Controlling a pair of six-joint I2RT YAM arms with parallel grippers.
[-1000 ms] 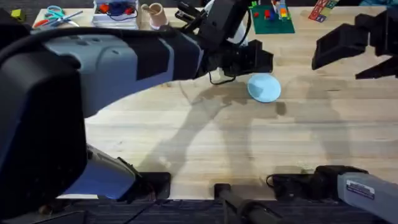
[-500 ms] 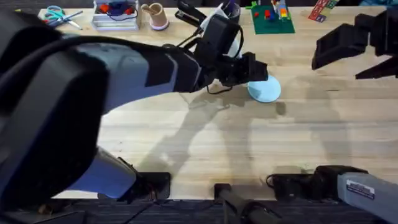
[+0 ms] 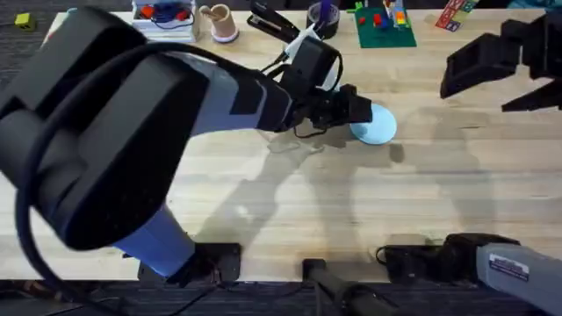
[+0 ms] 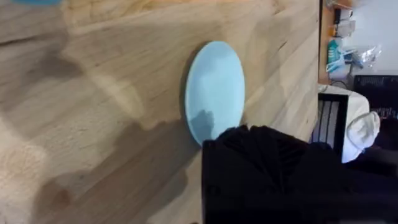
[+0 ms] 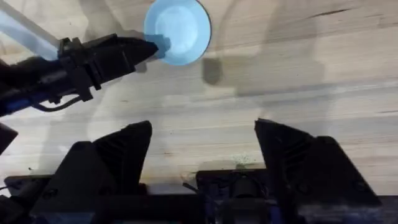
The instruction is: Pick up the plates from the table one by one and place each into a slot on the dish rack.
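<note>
A light blue plate [image 3: 378, 125] lies flat on the wooden table [image 3: 307, 202], right of centre toward the back. My left gripper [image 3: 362, 111] reaches across and is low at the plate's left edge, touching or overlapping its rim. In the left wrist view the plate [image 4: 216, 87] lies just beyond the black gripper [image 4: 261, 143], which covers its near edge. In the right wrist view the left gripper [image 5: 148, 47] points into the plate [image 5: 180, 28]. My right gripper [image 5: 202, 162] hangs open and empty, high at the right [image 3: 500, 61]. The dish rack is out of view.
Along the back edge stand a clear tray of red and blue items [image 3: 162, 13], a tan cup [image 3: 217, 19], a black tool [image 3: 272, 24] and a green baseplate with bricks [image 3: 384, 25]. The left arm [image 3: 176, 114] spans the table's left half.
The left arm has dropped away from the camera. Its gripper has come down onto the blue plate's left edge. The right arm and the plate have not moved.
</note>
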